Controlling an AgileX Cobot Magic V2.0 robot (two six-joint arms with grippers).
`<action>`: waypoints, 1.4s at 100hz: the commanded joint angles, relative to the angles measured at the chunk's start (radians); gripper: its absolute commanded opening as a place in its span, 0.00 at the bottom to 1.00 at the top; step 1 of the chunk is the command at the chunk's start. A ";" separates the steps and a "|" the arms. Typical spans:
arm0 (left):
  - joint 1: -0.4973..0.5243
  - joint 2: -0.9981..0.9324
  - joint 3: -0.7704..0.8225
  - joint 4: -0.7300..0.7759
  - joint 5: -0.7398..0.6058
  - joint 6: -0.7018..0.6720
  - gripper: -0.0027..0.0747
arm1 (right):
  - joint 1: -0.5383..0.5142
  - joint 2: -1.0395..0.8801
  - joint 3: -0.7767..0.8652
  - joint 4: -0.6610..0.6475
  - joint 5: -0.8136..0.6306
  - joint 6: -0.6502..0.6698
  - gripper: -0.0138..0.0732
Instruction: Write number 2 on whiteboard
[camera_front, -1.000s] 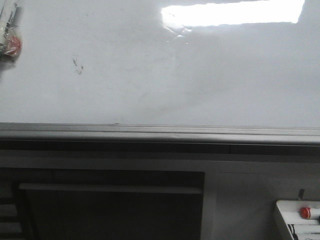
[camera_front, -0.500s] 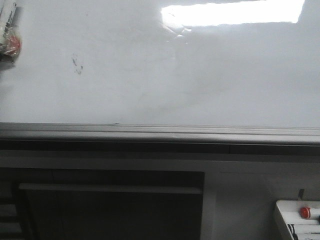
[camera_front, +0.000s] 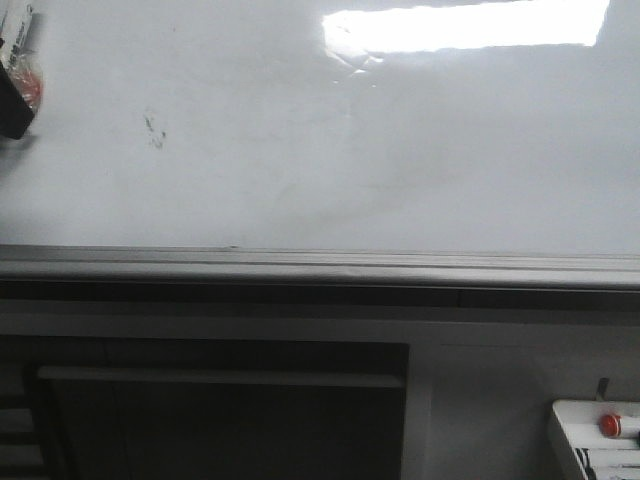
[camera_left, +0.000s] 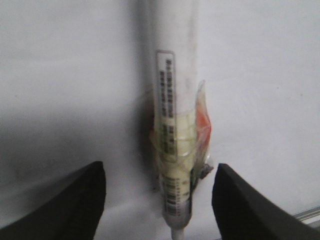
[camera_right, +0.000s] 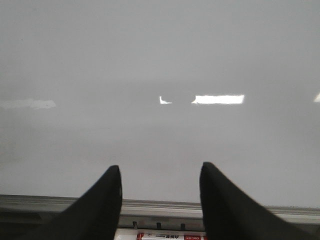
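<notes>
The whiteboard (camera_front: 330, 160) lies flat, glossy white, with a grey frame edge (camera_front: 320, 265) at the front. It bears a small dark smudge (camera_front: 155, 131) and no digit 2. A white marker (camera_left: 175, 125) wrapped in clear tape with a red patch lies on the board at its far left, and also shows in the front view (camera_front: 22, 60). My left gripper (camera_left: 159, 170) is open, with its jaws wide apart on either side of the marker and not touching it. One dark finger (camera_front: 12, 112) shows in the front view. My right gripper (camera_right: 160, 169) is open and empty over the board (camera_right: 160, 75), near its frame.
A bright light reflection (camera_front: 465, 26) lies on the board's far right. A white tray (camera_front: 590, 440) holding a red-capped marker (camera_front: 611, 425) stands below the board's front right corner. The same marker shows beyond the frame by my right gripper.
In the front view a dark finger of my left gripper has come in at the far left edge, beside the taped marker. The board itself is unchanged.
</notes>
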 joint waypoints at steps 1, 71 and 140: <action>-0.006 -0.017 -0.036 -0.005 -0.042 -0.009 0.50 | -0.003 0.020 -0.033 0.001 -0.078 -0.010 0.53; -0.006 -0.021 -0.036 -0.005 -0.004 -0.007 0.02 | -0.003 0.020 -0.033 0.032 -0.072 -0.010 0.53; -0.242 -0.038 -0.357 -0.005 0.585 0.237 0.01 | 0.369 0.420 -0.242 0.132 0.078 -0.156 0.53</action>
